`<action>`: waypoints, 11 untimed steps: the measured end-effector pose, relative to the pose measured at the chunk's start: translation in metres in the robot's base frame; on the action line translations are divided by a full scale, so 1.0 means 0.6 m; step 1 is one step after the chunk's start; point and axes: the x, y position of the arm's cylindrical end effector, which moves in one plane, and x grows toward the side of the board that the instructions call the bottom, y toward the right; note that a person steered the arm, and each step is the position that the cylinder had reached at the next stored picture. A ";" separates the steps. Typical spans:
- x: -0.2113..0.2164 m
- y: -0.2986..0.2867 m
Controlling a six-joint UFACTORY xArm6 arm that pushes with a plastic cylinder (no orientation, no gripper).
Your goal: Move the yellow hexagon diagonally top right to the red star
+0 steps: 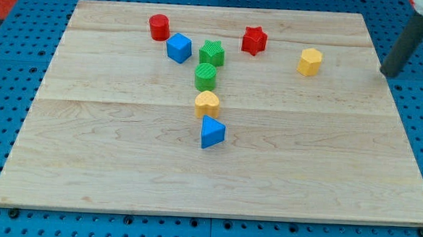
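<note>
Eight blocks sit on the wooden board (339,176), and the one that matters, the yellow hexagon (310,62), lies in the upper right of the frame, alone, to the right of and slightly below the red star (254,40). My tip (389,73) is at the far right edge of the frame, well apart from the hexagon and a little lower; it is a bare rod carrying nothing and touching no block. The goal spot is up and to the right of the star, so the hexagon looks to need only a modest shift, mostly upward and somewhat to the left. To push it that way I judge the tip should first travel round below the hexagon, keeping clear of it, then meet its lower right face squarely and press through its centre, since an off-centre contact would likely spin it or let it slip aside. Short, slow strokes seem wise: the star is near, and overshooting could knock it toward the cluster of red cylinder (158,26), blue cube (178,48) and green star (212,52) at upper left. Lower down, the second green block (206,77), the yellow heart (207,103) and the blue triangle (212,131) are well out of the path.
</note>
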 end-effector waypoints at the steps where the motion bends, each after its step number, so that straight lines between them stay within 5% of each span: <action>1: -0.029 -0.080; 3: 0.167 -0.044; 5: 0.111 -0.172; 8: -0.094 -0.259; 11: -0.207 -0.295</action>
